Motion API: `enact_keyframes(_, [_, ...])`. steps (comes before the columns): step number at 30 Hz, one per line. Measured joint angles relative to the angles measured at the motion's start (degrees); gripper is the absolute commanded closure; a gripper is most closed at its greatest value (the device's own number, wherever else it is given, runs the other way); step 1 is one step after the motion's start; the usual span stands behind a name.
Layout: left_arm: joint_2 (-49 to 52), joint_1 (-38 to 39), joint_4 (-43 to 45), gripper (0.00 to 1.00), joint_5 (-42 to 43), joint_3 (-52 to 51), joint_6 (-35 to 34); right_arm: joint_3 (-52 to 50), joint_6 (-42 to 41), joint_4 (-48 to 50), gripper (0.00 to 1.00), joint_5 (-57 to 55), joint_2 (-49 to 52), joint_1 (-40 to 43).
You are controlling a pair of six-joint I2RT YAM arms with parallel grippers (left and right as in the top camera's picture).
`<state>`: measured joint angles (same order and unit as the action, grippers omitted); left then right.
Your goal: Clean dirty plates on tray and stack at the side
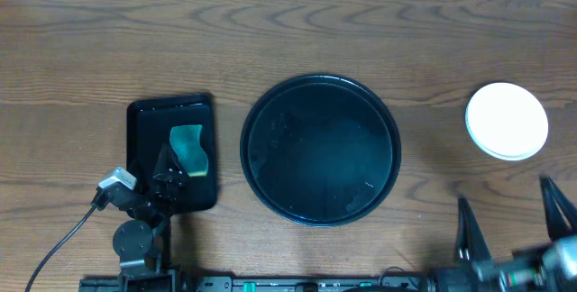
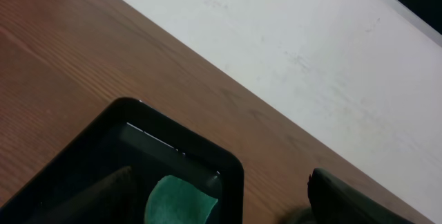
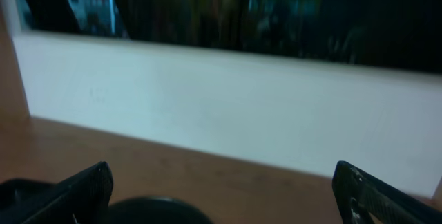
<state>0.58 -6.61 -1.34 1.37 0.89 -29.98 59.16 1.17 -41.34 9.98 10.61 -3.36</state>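
The large round black tray point(image 1: 320, 85) sits mid-table, glossy and wet-looking, with no plate on it. A white plate point(image 1: 507, 121) lies on the table at the far right; from above I cannot tell how many are stacked there. My right gripper point(image 1: 511, 222) is open and empty near the front edge, just in front of that plate; the right wrist view shows its spread fingers point(image 3: 228, 200) facing the white wall, with a black tray's rim low between them. My left gripper point(image 1: 168, 168) is open over the small rectangular tray, its fingers point(image 2: 221, 210) on either side of the green sponge point(image 2: 178, 200).
The small rectangular black tray point(image 1: 144, 148) with the green sponge point(image 1: 187, 146) stands left of the round tray. The table's far edge meets a white wall point(image 2: 311, 58). A cable point(image 1: 63, 242) trails from the left arm at the front left.
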Motion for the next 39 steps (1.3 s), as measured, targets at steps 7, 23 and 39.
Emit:
enact_keyframes(7, [0.0,0.0,0.0,0.2,0.0,0.0,0.0,-5.2,0.9,4.8,0.01,-0.2,-9.1,0.0])
enact_keyframes(23, [0.0,0.0,0.0,0.2,0.0,0.0,0.0,-39.8,0.5,52.4,0.01,4.1,-10.1,0.0])
enact_keyframes(39, [0.0,0.0,-0.1,0.2,0.0,0.0,0.0,-58.8,-3.8,66.1,0.01,3.4,-10.0,0.0])
